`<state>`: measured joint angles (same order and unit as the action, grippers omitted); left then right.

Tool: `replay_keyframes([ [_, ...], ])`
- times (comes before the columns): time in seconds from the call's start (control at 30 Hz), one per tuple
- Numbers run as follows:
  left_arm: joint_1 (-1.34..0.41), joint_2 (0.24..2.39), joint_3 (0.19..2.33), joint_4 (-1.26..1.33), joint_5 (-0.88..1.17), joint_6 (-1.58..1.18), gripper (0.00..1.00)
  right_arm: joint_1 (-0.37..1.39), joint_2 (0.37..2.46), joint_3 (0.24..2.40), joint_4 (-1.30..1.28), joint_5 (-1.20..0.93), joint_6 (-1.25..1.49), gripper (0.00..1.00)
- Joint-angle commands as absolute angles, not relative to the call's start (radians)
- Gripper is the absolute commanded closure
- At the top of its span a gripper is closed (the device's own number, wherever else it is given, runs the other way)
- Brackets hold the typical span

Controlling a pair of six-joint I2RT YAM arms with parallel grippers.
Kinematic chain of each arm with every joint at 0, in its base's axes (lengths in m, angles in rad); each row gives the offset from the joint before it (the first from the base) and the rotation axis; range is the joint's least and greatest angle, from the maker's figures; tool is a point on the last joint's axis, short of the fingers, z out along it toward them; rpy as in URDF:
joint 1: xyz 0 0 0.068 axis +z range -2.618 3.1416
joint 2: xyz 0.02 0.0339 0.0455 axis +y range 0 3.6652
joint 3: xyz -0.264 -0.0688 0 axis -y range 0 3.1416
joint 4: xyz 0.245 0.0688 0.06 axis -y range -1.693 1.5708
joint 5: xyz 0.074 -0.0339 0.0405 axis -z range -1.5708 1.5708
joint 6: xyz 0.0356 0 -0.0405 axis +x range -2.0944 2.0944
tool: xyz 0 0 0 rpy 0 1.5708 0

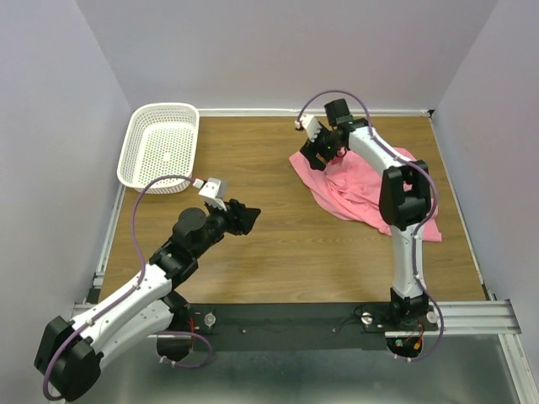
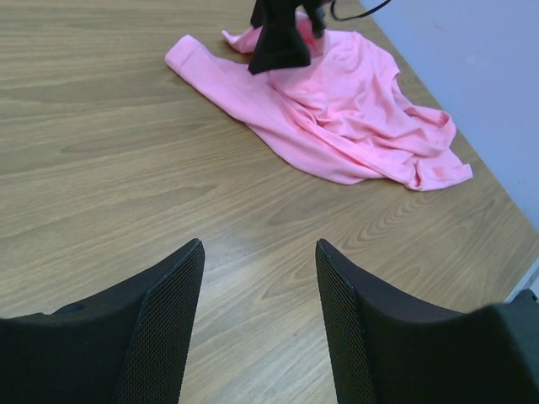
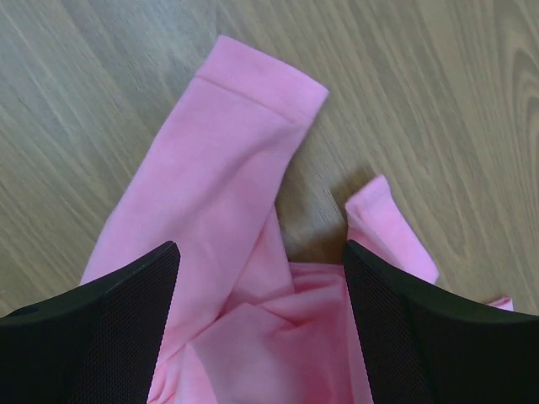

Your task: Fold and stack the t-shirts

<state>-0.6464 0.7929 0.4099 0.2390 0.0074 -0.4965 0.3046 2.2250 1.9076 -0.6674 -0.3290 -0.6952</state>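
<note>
1 × salmon-pink t-shirt (image 1: 358, 189), crumpled on the bench (image 1: 286, 252), well right of the white basket (image 1: 160, 147). The right fingers (image 3: 109, 320): spread wide over its sleeve, gripping nothing. The left fingers (image 2: 143, 337): parted, empty, near the basket.

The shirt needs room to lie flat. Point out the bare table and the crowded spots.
Bare table runs between the basket and the shirt, and across the near middle between the left hand and the shirt. Crowded: the right side, where the shirt lies bunched under the right hand; the basket fills the far-left corner.
</note>
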Motion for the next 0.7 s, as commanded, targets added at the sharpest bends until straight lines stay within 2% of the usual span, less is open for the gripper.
replay_keyframes([
  [0.0,-0.641,0.721,0.373,0.187,-0.040,-0.486,0.36,0.328,2.285,2.006,-0.738,-0.206,-0.801,0.16],
  [0.23,-0.640,0.689,0.368,0.179,-0.034,-0.492,0.36,0.328,2.365,2.075,-0.736,-0.074,-0.819,0.21],
  [0.57,-0.641,0.701,0.367,0.181,-0.025,-0.495,0.36,0.325,2.430,2.123,-0.727,-0.006,-0.818,0.30],
  [0.6,-0.641,0.703,0.364,0.186,-0.023,-0.494,0.36,0.325,2.440,2.125,-0.726,0.020,-0.821,0.32],
  [0.67,-0.641,0.712,0.362,0.201,-0.018,-0.492,0.36,0.325,2.450,2.131,-0.724,0.038,-0.822,0.45],
])
